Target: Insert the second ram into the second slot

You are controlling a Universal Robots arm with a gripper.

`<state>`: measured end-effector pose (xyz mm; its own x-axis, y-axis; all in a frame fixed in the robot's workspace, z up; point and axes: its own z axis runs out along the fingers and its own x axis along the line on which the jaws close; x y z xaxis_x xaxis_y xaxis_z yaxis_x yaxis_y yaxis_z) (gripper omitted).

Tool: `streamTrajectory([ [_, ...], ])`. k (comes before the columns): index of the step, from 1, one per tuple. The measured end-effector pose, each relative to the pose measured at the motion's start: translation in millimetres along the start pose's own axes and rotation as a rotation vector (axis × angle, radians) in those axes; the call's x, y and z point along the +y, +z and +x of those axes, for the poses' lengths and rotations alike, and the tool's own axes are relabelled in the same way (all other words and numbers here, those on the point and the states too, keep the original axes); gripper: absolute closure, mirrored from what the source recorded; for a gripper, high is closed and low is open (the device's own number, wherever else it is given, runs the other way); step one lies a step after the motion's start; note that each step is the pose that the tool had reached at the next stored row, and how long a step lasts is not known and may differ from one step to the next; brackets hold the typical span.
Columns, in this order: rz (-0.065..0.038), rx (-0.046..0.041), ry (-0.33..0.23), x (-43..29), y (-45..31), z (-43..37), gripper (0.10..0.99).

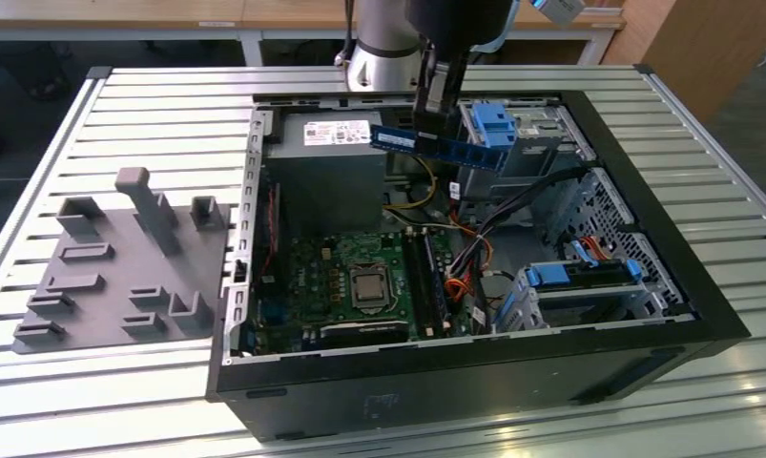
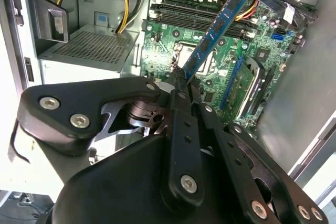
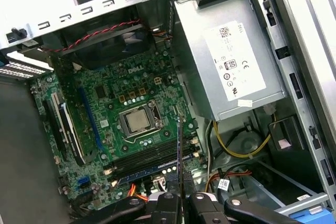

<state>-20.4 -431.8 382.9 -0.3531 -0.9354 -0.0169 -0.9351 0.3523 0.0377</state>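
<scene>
Hand (image 1: 430, 132), closed on the memory stick (image 1: 465, 153). My grip pinches the stick's upper edge off centre, so more of its length juts out to one side of the hand. The stick hangs in the air above the open computer case (image 1: 701, 291), well clear of the motherboard (image 3: 105, 103) below the hand, and touches nothing else. It is a thin, long, dark-blue board with a row of small black chips and a pale label. In the exterior view it appears to lie across the line of the memory slots (image 1: 430, 281) rather than along them.

Risks, as I judge them:
- The off-centre hold could let the stick pivot under pressure, so one end seats first and it jams or bends.
- Any skew left against the slot, or a notch facing the wrong way, would stop it entering.
- The loose cables (image 1: 510, 205) beside the slots could snag the free end.
- The close-set slots make the wrong one easy to pick.
</scene>
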Motion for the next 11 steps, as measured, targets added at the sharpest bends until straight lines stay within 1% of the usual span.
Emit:
streamTrajectory([
  [11, 0.001, -0.0011, 0.031, 0.0, 0.0, 0.0, 0.949],
])
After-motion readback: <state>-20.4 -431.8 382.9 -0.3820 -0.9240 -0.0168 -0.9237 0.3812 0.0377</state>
